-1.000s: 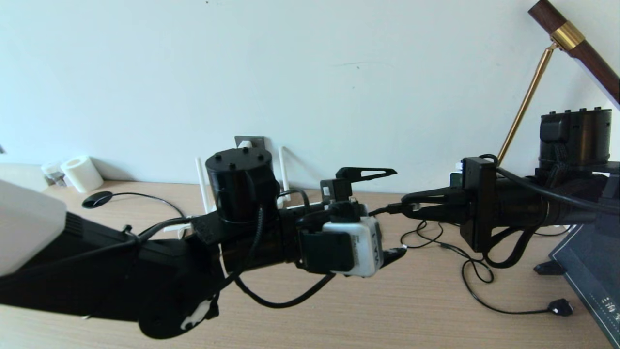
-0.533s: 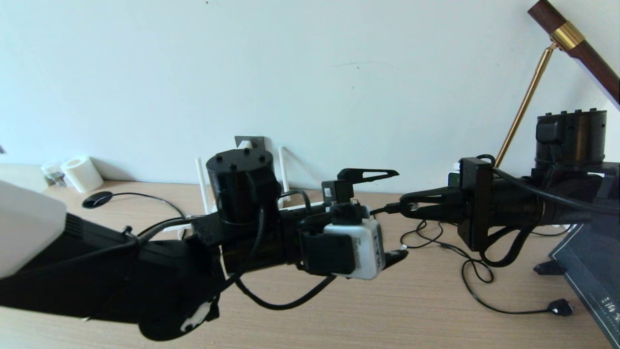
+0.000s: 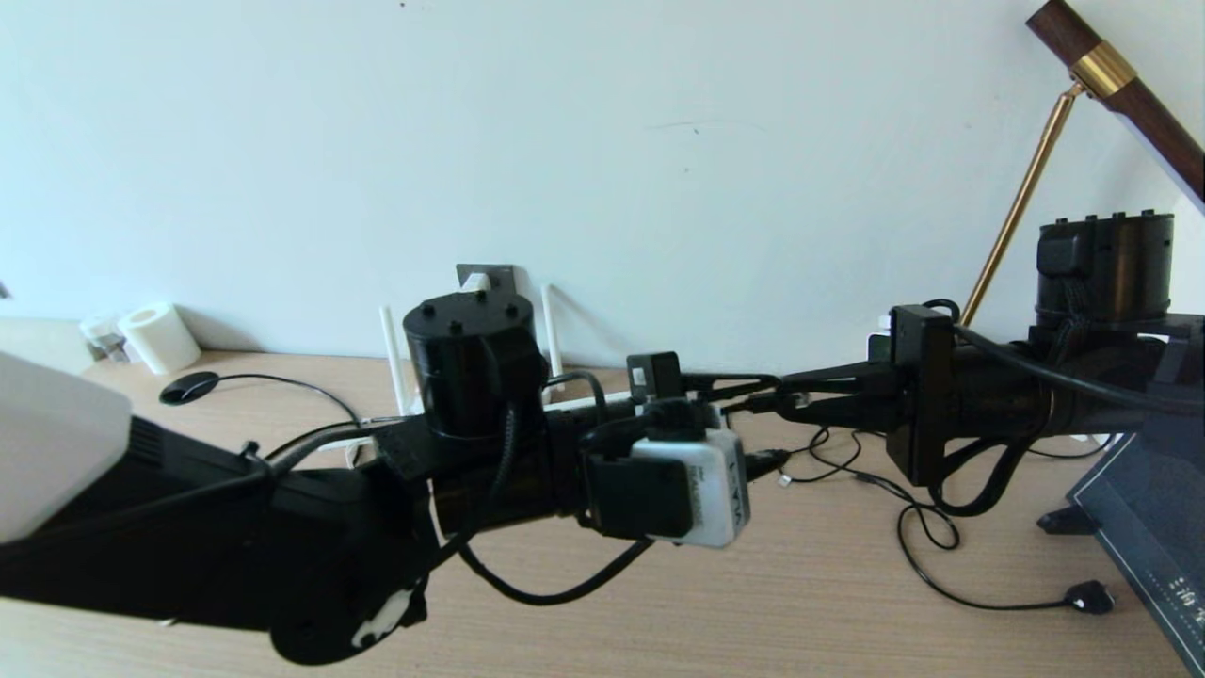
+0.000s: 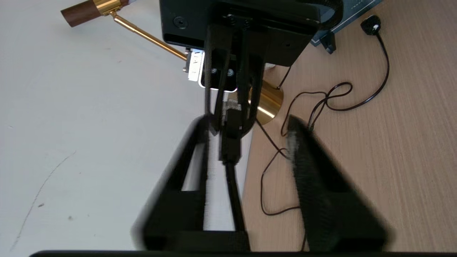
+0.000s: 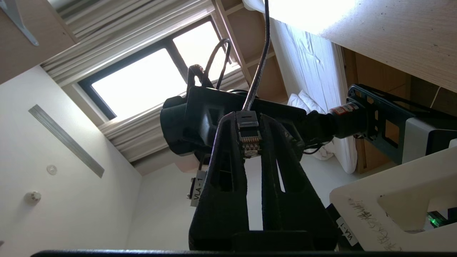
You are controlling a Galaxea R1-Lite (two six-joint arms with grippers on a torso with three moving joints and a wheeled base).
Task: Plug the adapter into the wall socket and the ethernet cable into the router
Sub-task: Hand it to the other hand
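At the centre of the head view, the 2 arms meet nose to nose above the pale wooden tabletop (image 3: 659,603). The right claw (image 5: 251,132) is clamped narrow on the small black plug with a clear tip of the long thin black ethernet cable (image 5: 249,137), its gold contacts facing the right wrist camera. The left claw (image 4: 246,132) is partly open, its 2 fingers (image 4: 303,157) straddling the cable just behind the plug, with a clear gap on either side; it grips nothing.

The flat white router with slim stick antennas (image 3: 549,325) sits in the middle of the frame against the wall, mostly hidden behind the left arm. Above it, the dark grey wall socket (image 3: 499,276) already carries the small white cube adapter (image 3: 476,280).

The handover looks risky. If the left claw closes off-centre, it may pinch only the thin cable, letting the plug swing loose once the right claw lets go. A twisted plug would then miss the router's slot. The slack loops of thin black cable (image 3: 918,527) lying at the lower right could also snag either arm.
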